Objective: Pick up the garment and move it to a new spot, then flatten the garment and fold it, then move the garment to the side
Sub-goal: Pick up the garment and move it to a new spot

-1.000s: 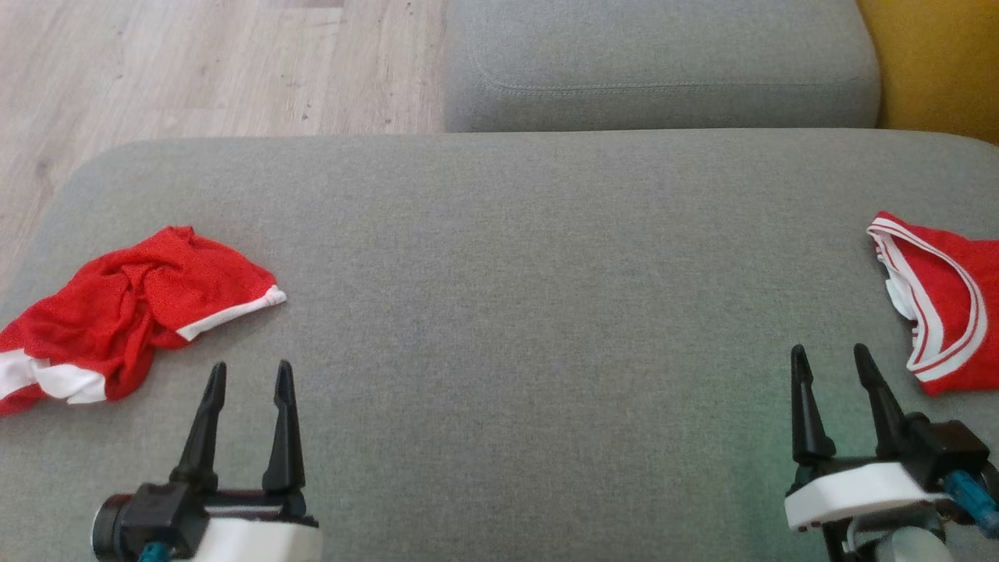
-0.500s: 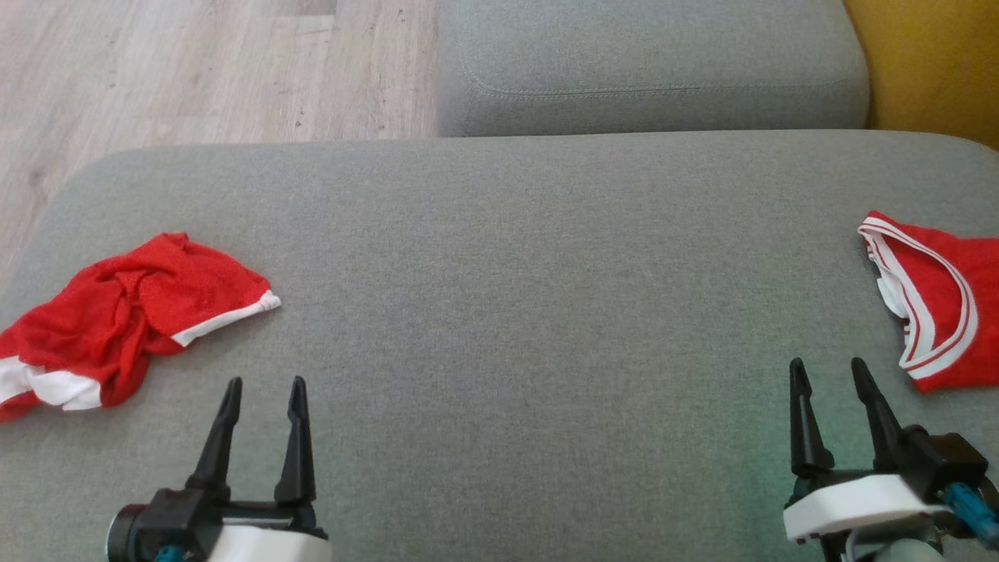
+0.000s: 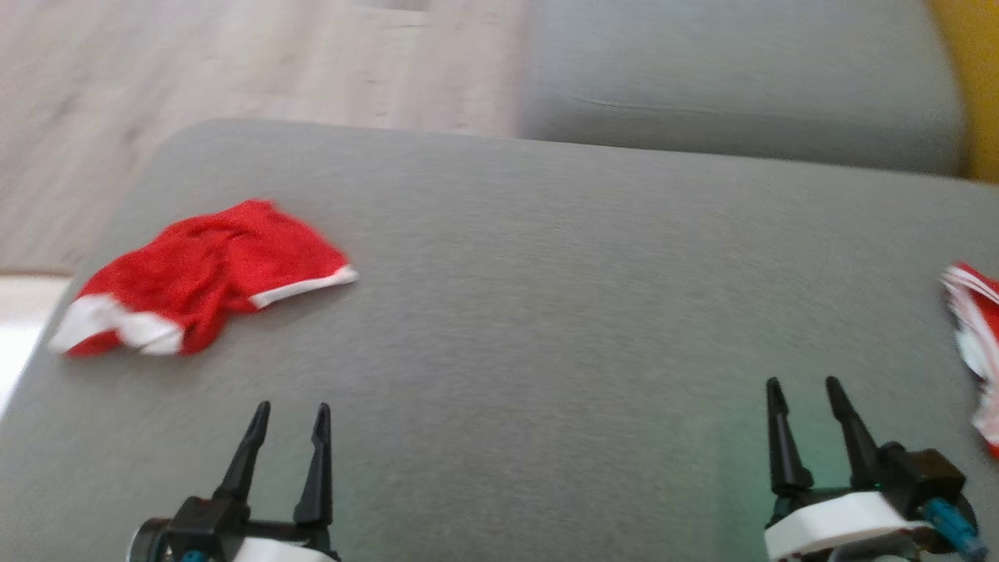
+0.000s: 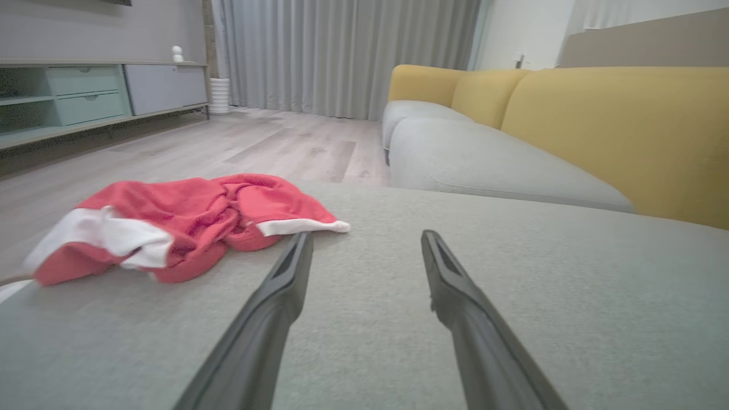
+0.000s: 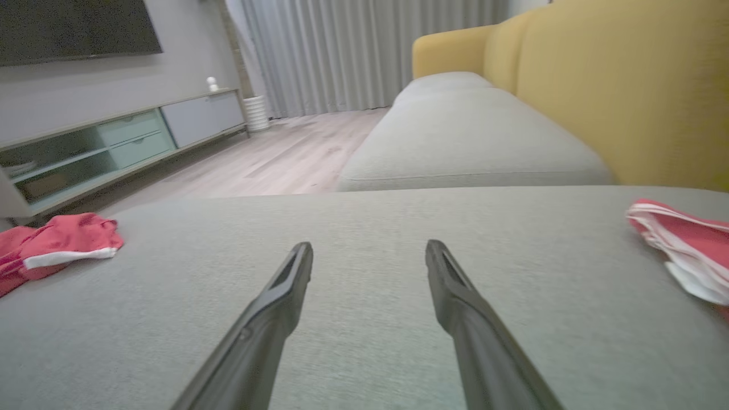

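Surface: broad grey fabric sofa cushion [image 3: 546, 312], your working ground; pale wooden floor [image 3: 234, 62] beyond.
Garment: crumpled red cloth garment with white trim [image 3: 211, 273], near the cushion's left edge, not yet lifted.
Left gripper [image 3: 292, 407]: jaws wide and empty, low over the cushion, near the garment but apart from it; probably poised for your first pick.
Right gripper [image 3: 803, 382]: jaws wide, empty.
Second garment: red cloth with white striped edging [image 3: 975, 328], at the right edge; probably already set aside.
Container: low pale-green cabinet [image 5: 85, 154]; shelf contents too blurred to name.
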Tool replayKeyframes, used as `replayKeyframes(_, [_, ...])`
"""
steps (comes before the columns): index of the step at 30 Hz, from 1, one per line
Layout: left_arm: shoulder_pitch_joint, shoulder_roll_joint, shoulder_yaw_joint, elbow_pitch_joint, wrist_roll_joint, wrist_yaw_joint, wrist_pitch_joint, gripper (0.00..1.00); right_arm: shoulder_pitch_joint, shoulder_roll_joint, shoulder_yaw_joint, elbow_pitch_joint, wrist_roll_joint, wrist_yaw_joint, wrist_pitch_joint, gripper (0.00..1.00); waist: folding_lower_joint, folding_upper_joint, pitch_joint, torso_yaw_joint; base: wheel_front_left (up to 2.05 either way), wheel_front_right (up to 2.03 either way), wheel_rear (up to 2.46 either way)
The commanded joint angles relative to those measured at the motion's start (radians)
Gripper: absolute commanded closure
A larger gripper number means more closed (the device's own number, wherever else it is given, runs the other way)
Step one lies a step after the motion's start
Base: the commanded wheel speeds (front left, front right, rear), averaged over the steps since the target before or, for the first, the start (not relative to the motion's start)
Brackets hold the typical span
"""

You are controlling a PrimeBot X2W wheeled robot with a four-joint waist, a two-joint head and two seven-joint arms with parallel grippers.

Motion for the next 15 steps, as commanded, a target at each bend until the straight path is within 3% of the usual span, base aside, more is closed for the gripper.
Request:
replayKeyframes(1, [-0.03,0.021,0.026,-0.02,0.001,0.004,-0.005,0.0,-0.029,-0.005,0.039,-0.029,0.009,0.007,-0.013,0.0,0.0,0.0,-0.01,0.12,0.0,0.0,0.0])
replayKeyframes(8, [-0.003,0.044,0.064,-0.021,-0.019,0.016,-0.005,0.0,-0.047,-0.005,0.077,-0.026,0.011,0.007,-0.014,0.0,0.0,0.0,0.0,0.253,0.0,0.0,0.0])
replayKeyframes(15, [-0.052,0.046,0.098,-0.045,-0.064,0.017,-0.005,0.0,-0.086,-0.005,0.079,-0.047,-0.025,0.007,0.0,0.0,0.0,0.0,0.093,0.246,0.0,0.0,0.0])
